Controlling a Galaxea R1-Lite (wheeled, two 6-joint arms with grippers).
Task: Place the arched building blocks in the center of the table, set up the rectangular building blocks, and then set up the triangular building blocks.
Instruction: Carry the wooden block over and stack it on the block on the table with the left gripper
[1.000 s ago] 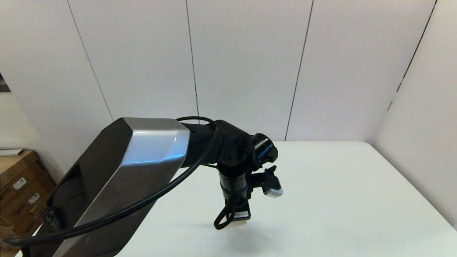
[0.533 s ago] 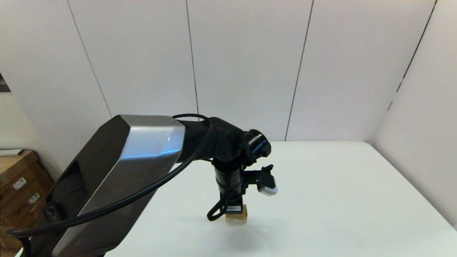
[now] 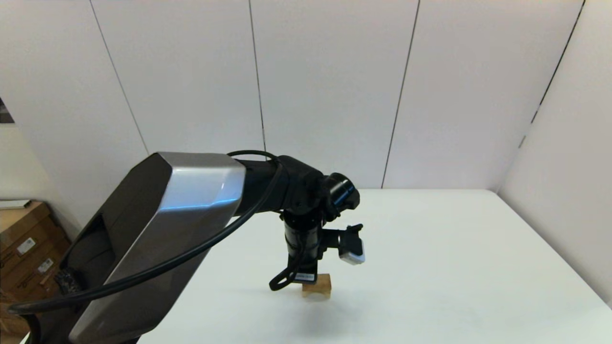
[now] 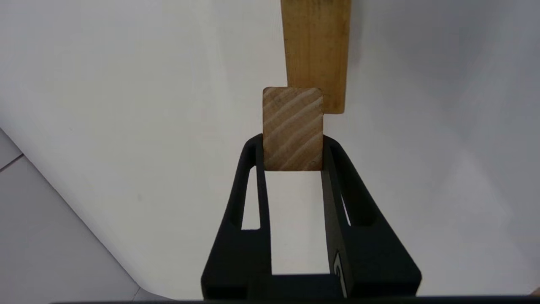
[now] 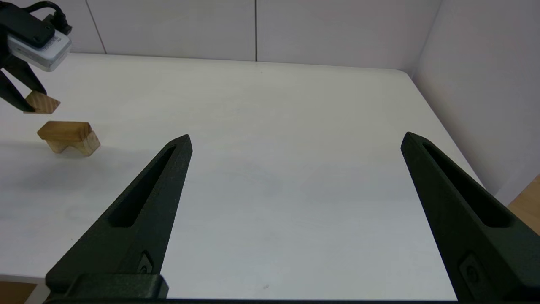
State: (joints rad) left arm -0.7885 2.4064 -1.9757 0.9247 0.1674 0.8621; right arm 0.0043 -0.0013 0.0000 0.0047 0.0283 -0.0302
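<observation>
1. The left arm reaches over the large plain white tabletop [image 3: 454,267], wrist pointing down. Against a second ago the wrist sits further left and a little higher in the head view, so more wood shows beneath it.
2. The left gripper [image 4: 292,150] pinches a plain, solid, light-brown wooden oblong block [image 4: 292,126] between its two black fingers [image 4: 337,185], end grain facing the wrist camera. From the right wrist view this block [image 5: 41,103] hangs in the air, apart from the table.
3. Just beside and below it, the small light-brown wooden arch block with a curved notch [image 5: 67,136] rests on the table, notch downward. In the head view it shows under the wrist [image 3: 318,285].
4. The right gripper [image 5: 295,143] hovers well to the right, its fingers spread wide with nothing between them.
</observation>
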